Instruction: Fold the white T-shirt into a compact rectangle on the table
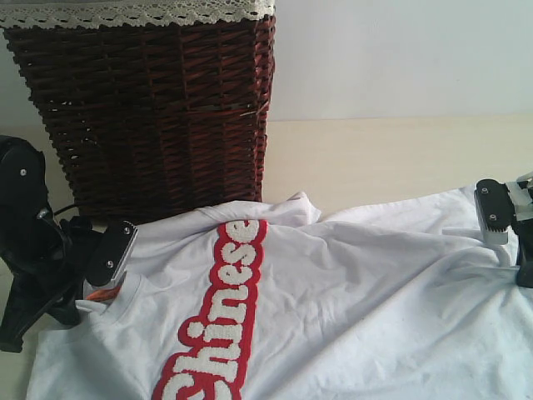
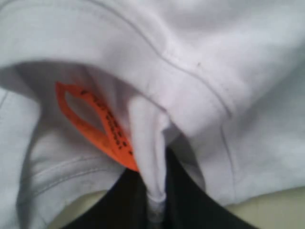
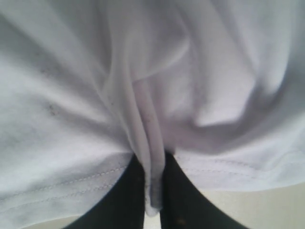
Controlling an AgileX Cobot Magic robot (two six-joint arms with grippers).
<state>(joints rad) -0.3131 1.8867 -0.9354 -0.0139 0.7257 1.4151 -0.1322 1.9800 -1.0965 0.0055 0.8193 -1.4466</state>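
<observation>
Exterior view: white T-shirt (image 1: 350,292) lies spread on the beige counter (image 1: 391,158), print side up, wrinkled, not folded. Fuzzy white lettering (image 1: 229,308) outlined in red runs diagonally across the chest. Dark wicker basket (image 1: 150,117) with lace trim (image 1: 141,12) stands on the counter behind the shirt on the left side, its base just beside the shirt's far edge. Pale wall (image 1: 400,50) behind it all.

Left end effector (image 1: 117,262) sits at the collar, clamped narrow on the shirt. Left wrist view: 2 dark fingers pinch a thin ridge of white cloth, orange neck tag (image 2: 100,124) looped just beside the pinch, collar rib close by.

Right end effector (image 1: 500,233) is at the shirt's right edge. Right wrist view: jaws nearly together, a narrow pleat of white cloth gripped between them, hem stitching on both sides. Cloth bunches into folds around the pinch.
</observation>
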